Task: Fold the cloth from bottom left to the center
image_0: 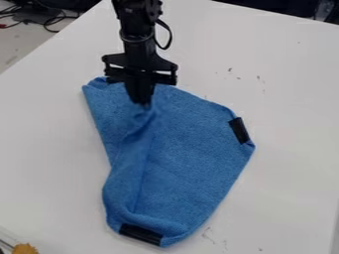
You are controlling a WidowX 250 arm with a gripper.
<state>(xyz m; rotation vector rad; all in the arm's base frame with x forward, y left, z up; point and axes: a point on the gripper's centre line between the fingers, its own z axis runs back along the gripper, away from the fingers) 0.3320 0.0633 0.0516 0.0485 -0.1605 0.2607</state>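
Beneath the jaws, on a white bench (291, 89): one blue cloth (189, 149), which they pinched at a gather; two black patches (239, 130) edged it, toward view right and well below them.

No lettering or numbers (not even small ones) can be read.

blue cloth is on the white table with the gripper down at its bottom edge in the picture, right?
Not the bottom edge: the camera view shows the gripper at the upper part of the blue cloth, which is on the white table.
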